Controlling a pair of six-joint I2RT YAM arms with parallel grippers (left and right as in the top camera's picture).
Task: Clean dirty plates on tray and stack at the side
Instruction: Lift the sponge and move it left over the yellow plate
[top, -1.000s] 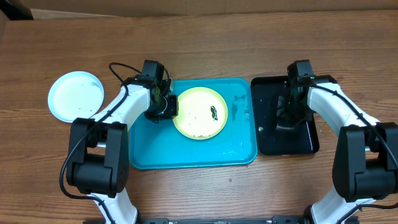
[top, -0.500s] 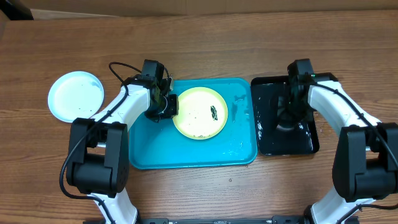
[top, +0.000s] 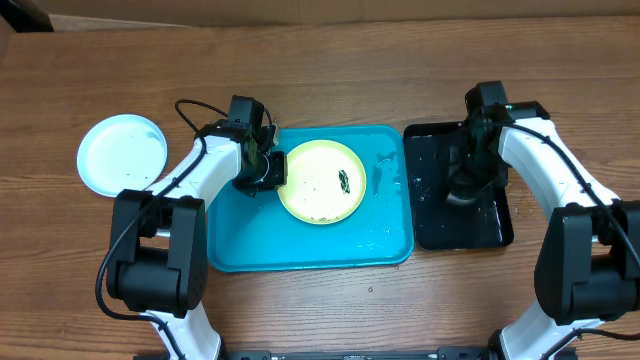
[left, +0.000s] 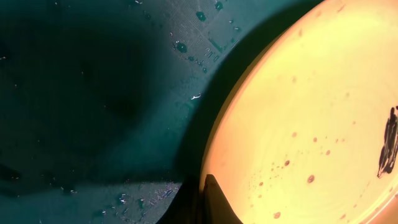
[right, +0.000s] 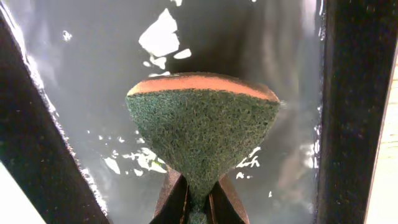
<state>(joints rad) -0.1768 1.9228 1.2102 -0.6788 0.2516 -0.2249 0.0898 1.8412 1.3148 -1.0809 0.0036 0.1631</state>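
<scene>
- Since a second earlier, the right tool (top: 466, 185) had risen slightly over the black tray (top: 490, 228) and pinched shut; the left arm looked unmoved.
- The right tool gripped a sponge (right: 202, 124) by its lower tip, so the sponge fanned out. Its green scouring face was toward the wrist camera and an orange edge ran along the top.
- The left tool (top: 268, 170) was closed on the left rim of the yellow-green plate (top: 321, 181).
- That plate lay flat, face up, in the far half of the turquoise tray (top: 300, 248), with a dark smear (top: 343, 180) right of its centre.
- The turquoise tray's long axis ran left to right across the desk (top: 350, 70), just beside the black tray.
- A pale plate (top: 122, 153) sat on the desk, well left of the tray; whether it was one plate or a stack was unclear.
- The left wrist view cut off most of the plate and showed two dark fingertips (left: 211, 198).
</scene>
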